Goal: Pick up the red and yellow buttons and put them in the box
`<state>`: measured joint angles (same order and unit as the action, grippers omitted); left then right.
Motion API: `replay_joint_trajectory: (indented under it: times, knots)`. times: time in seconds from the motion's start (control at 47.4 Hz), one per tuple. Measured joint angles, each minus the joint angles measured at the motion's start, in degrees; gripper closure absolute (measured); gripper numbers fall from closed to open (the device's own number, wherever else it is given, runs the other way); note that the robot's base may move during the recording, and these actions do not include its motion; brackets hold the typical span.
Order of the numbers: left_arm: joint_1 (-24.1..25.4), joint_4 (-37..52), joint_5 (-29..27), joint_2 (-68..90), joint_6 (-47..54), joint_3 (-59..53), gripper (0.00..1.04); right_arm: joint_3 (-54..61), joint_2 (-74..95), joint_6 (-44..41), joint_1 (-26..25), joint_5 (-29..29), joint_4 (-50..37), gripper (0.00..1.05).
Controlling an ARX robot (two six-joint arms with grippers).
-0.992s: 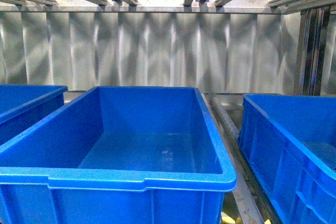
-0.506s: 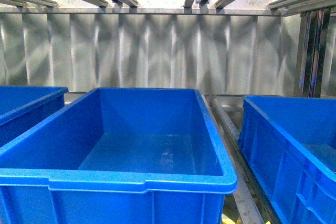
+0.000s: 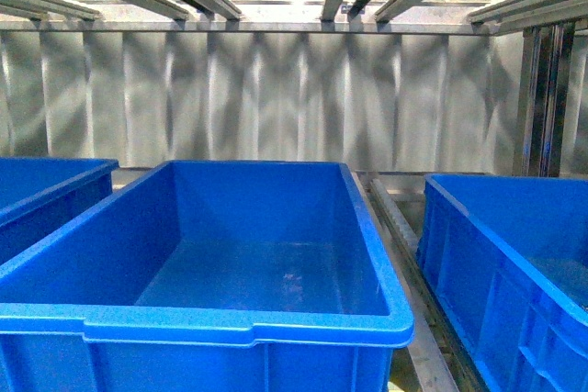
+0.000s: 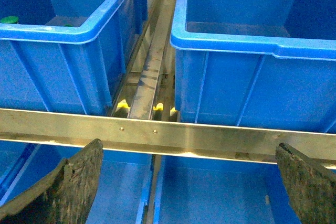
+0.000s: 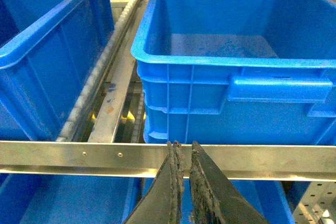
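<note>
Box (image 3: pixel 211 323) standing empty before me, no red or yellow buttons in any view, only a green cap (image 4: pixel 8 19) in a neighbouring crate (image 4: pixel 79 32). My left jaws gape wide, right jaws nearly together, both empty; all picking lies ahead.

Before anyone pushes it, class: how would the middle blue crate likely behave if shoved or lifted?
The middle crate shows no contents, so it is probably light for its size. Its thick rolled rim and ribbed walls suggest stiffness, not flop. Being broad-based, it would likely slide rather than tip.
</note>
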<state>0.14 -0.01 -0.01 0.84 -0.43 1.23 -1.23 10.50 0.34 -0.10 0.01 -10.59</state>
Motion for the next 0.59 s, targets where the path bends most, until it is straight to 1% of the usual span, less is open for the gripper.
replay_joint_trajectory:
  times: [0.042,0.105,0.169,0.422,0.443,0.485,0.549,0.591]
  knots:
    - [0.0,0.0,0.0,0.0,0.0,0.0,0.08,0.0,-0.44,0.0,0.0,0.0,0.44,0.98]
    - [0.0,0.0,-0.02,0.0,0.0,0.0,0.08,-0.02,-4.92,0.0,0.0,-0.17,6.6,0.98]
    - [0.0,0.0,-0.04,0.0,0.0,0.0,0.08,-0.02,-8.15,0.0,0.0,-0.04,9.84,0.98]
    - [0.0,0.0,-0.02,0.0,0.0,0.0,0.08,-0.02,-10.14,0.0,0.04,-0.02,10.51,0.98]
    - [0.0,0.0,-0.02,0.0,0.0,0.0,0.08,-0.02,-10.21,-0.07,0.04,0.02,10.51,0.96]
    - [0.0,0.0,0.0,0.0,0.0,0.0,0.08,-0.02,-10.27,-0.07,0.04,0.0,10.51,0.87]
    - [0.0,0.0,-0.02,0.0,0.0,0.0,0.08,-0.02,-10.25,-0.07,0.04,0.0,10.51,0.72]
    - [0.0,0.0,0.0,0.0,0.0,0.0,0.08,-0.02,-10.25,-0.07,0.04,0.0,10.51,0.63]
